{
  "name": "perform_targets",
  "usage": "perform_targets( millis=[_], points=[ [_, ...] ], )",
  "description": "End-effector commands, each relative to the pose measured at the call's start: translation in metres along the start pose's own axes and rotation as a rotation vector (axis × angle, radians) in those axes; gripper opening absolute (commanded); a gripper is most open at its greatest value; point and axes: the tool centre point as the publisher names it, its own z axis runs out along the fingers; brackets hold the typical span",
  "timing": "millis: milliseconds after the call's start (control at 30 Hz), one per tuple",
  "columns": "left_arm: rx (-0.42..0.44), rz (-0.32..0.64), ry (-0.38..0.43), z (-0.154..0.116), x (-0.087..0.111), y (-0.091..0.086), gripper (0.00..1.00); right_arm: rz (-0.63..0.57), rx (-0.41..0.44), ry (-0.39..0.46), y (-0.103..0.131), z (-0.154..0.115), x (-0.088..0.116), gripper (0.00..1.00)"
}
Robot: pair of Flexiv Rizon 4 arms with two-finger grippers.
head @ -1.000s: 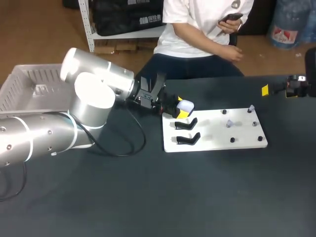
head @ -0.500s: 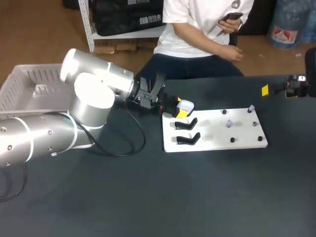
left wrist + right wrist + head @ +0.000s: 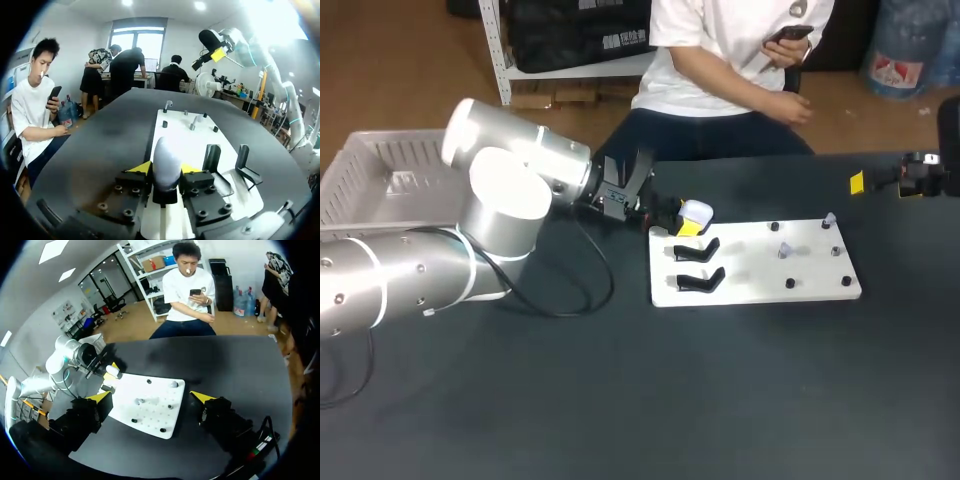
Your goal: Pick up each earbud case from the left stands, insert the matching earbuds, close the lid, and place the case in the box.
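A: Starting closest in, at the left gripper (image 3: 166,172): holding what?
B: Pinched narrow on the earbud case (image 3: 166,157), with a yellow tip against each flank. Still on its own stand, over the near corner of the white board (image 3: 175,130).
A: Lying which way?
B: Seems to point its long axis out along the fingers, rounded end forward. Cannot tell about the lid, open or closed.
A: Next out?
B: Just beside the gripper and slightly ahead, two black stands (image 3: 212,159), both bare. Farther along the board, small pale earbuds (image 3: 193,121) perched on pegs, straight ahead of the case down the board's length.
A: And at the far end?
B: Well beyond the board, the right gripper (image 3: 151,396), spread wide with nothing between the fingers.
A: So nearer to the earbuds?
B: Probably a close call: roughly between both grippers, though only free for the right one to take. Likely calls for holding the case steady and bringing an earbud back toward it along that same line.
A: And the box (image 3: 375,165)?
B: Behind the left arm, well apart from everything else, for later.
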Motion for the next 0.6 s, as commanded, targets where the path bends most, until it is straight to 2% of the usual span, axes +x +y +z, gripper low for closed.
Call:
perform_targets(
  millis=[33, 167, 600],
  points=[
    [0.008, 0.005, -0.004, 0.0004, 0.0008, 0.0017, 0.13, -0.001, -0.003, 0.0, -0.001, 0.0006, -0.0002, 1.0],
    [0.011, 0.006, -0.006, 0.0006, 0.0014, 0.0002, 0.0, -0.001, -0.003, 0.0, -0.001, 0.0006, -0.0002, 1.0],
    [0.018, 0.005, -0.016, -0.0016, 0.0012, -0.0034, 0.0, -0.001, -0.003, 0.0, -0.001, 0.0006, -0.0002, 1.0]
  ],
)
